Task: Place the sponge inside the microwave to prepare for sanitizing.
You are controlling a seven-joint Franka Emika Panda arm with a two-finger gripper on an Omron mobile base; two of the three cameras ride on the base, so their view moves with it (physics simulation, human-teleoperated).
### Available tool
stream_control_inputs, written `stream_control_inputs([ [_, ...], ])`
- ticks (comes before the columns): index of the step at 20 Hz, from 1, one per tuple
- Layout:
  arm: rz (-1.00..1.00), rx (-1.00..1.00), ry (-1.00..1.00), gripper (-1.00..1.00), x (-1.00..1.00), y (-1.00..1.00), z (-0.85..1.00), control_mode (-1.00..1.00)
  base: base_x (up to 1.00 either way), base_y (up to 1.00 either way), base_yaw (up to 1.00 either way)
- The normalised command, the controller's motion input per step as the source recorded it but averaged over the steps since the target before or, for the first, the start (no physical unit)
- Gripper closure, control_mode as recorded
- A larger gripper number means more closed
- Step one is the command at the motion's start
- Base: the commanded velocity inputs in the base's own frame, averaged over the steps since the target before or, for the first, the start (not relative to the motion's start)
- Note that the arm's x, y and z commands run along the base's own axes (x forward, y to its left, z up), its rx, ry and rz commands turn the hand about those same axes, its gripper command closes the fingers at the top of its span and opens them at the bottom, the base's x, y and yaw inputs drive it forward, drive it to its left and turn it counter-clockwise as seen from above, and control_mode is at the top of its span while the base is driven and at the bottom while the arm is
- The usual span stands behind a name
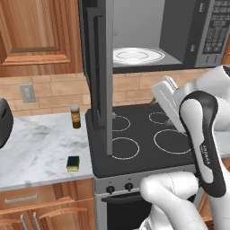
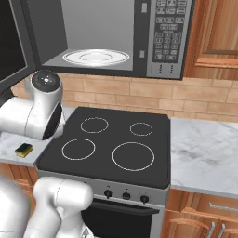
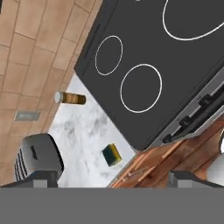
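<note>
Gripper (image 3: 111,175) wide open, empty, at hand-view bottom; one yellow rectangular green-topped sponge (image 3: 112,155) just above, on marble table (image 3: 83,135); one brown light-lidded jar (image 3: 70,98) upper left.

Readable text: one brand mark, on my own arm.

In the left base view, at the right of the frame, I can make out "FRANKA" lettered vertically on the dark band of the arm link (image 1: 207,155). The microwave (image 2: 139,28) keypad (image 2: 166,32), upper right of the right base view, shows rows of buttons, but I cannot read their markings. The stove knobs (image 2: 126,195) carry nothing I can read.
</note>
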Motion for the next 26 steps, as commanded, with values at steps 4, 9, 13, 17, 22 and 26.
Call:
stream_control_inputs([
  [4,0.21,-0.33,-0.08,-1.0,0.93,0.07,-0.97,-1.0,0.0,0.0,0.0],
  [9,0.33,-0.1,-0.01,-1.0,0.67,0.26,-0.64,-1.0,0.0,0.0,0.0],
  [13,0.38,0.0,0.08,-1.0,0.24,0.75,-0.24,-1.0,0.0,0.0,0.0],
  [17,0.36,-0.13,0.03,-1.0,0.32,0.73,-0.36,-1.0,0.0,0.0,0.0],
  [22,0.19,-0.34,0.14,-1.0,0.22,0.62,-0.35,-1.0,0.0,0.0,0.0],
  [26,0.1,-0.25,0.15,-1.0,0.12,0.61,-0.36,-1.0,0.0,0.0,0.0],
])
